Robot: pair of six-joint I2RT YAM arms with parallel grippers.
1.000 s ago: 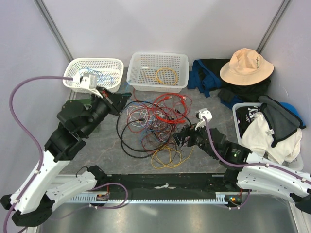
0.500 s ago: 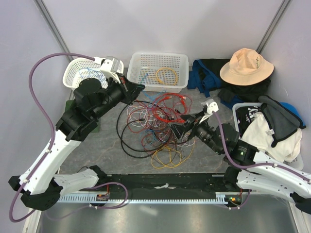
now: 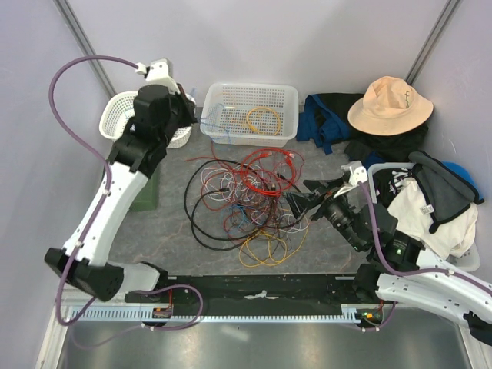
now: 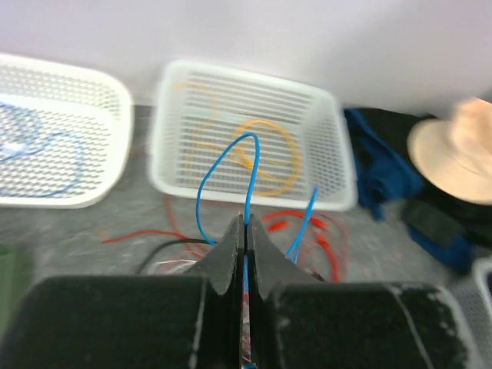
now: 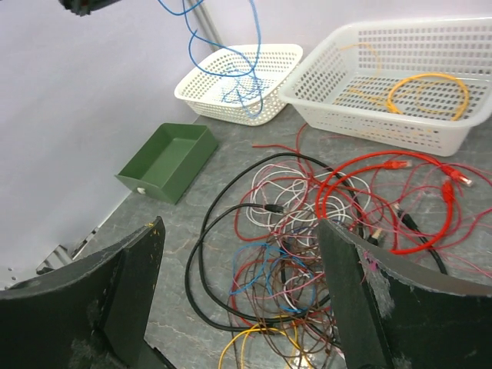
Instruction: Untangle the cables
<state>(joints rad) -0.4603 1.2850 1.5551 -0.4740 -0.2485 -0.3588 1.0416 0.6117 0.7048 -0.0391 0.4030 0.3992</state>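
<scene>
The cables [image 3: 246, 196] lie in a tangle mid-table: red, white, maroon and blue loops [image 5: 307, 231], a thick black one [image 3: 192, 211] and a yellow one [image 3: 265, 247]. My left gripper [image 4: 245, 219] is raised near the baskets [image 3: 194, 114], shut on a thin blue cable [image 4: 201, 196] that loops up ahead of the fingers. In the right wrist view that blue cable [image 5: 250, 69] hangs in the air over the left basket. My right gripper [image 5: 240, 227] is wide open with nothing in it, over the tangle [image 3: 304, 198].
Two white baskets stand at the back: the left basket [image 3: 115, 111] has blue cable in it, the middle basket [image 3: 217, 135] holds an orange cable [image 3: 263, 121]. A green box [image 3: 146, 191] sits at the left. A hat [image 3: 390, 104] and clothes, some in a bin [image 3: 377, 175], crowd the right.
My left arm has swung back toward the baskets, carrying the blue cable. The right gripper has risen higher over the tangle, still open.
</scene>
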